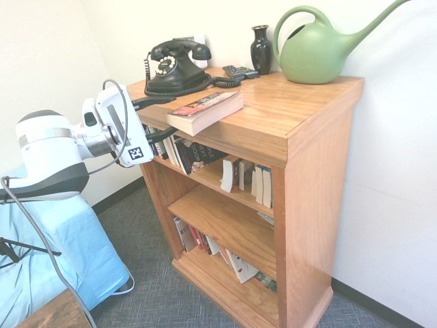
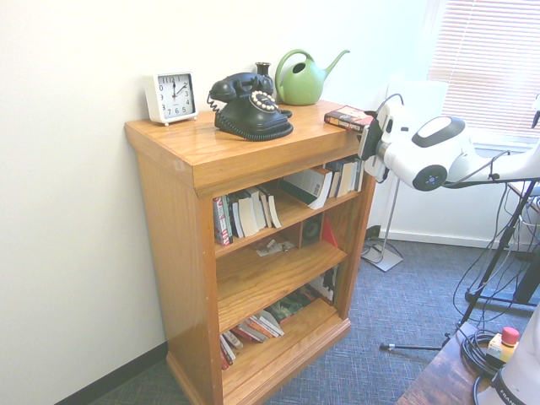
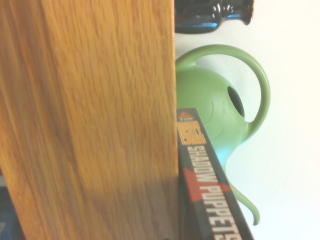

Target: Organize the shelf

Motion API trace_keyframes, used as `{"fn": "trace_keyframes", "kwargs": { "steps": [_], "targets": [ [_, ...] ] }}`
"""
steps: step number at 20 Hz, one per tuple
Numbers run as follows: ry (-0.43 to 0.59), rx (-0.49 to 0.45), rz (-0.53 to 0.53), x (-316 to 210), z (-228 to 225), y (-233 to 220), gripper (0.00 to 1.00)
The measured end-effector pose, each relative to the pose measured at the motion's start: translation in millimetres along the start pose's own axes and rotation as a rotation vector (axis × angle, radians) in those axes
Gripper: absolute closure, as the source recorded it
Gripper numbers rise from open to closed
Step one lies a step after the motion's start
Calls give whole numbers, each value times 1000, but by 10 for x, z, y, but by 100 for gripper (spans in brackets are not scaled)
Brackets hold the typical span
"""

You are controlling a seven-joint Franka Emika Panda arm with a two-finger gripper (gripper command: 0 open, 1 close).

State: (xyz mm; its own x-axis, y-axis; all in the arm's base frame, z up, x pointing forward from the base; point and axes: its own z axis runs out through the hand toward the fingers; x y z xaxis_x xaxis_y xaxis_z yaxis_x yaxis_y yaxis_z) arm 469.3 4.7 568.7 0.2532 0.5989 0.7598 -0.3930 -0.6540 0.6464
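Against the pale wall stands the waist-high orange-brown oak shelf (image 1: 311, 143), its thick flat top carrying a black rotary telephone (image 1: 174, 65), a dark glazed vase (image 1: 261, 48), a green plastic watering can (image 1: 317, 51) and, seen only from the far side, a small white square clock (image 2: 173, 95). A thick paperback book with a dark red-lettered cover (image 1: 205, 111) lies flat on the top at the side nearest me, overhanging the edge. My hand (image 1: 156, 119) points level at that side, its black fingers straddling the book's end, one above and one below the overhang. They look parted rather than pinched, though the angle is poor and I cannot tell whether they grip the book or merely bracket it.

I judge this to be the grasp of the stray book, so it can join the rows on the tiers below. Next I should close firmly on the book, draw it clear of the top without dragging it into the telephone cord, then turn it upright for a gap in the upper tier.
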Motion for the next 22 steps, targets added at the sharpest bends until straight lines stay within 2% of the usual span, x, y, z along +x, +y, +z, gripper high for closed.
{"fn": "trace_keyframes", "kwargs": {
  "steps": [9,18,22],
  "targets": [
    [-23,-22,11,-141,95,134,100],
    [-16,-1,14,-106,48,58,100],
    [-39,-11,93,-16,-45,188,100]
  ]
}}
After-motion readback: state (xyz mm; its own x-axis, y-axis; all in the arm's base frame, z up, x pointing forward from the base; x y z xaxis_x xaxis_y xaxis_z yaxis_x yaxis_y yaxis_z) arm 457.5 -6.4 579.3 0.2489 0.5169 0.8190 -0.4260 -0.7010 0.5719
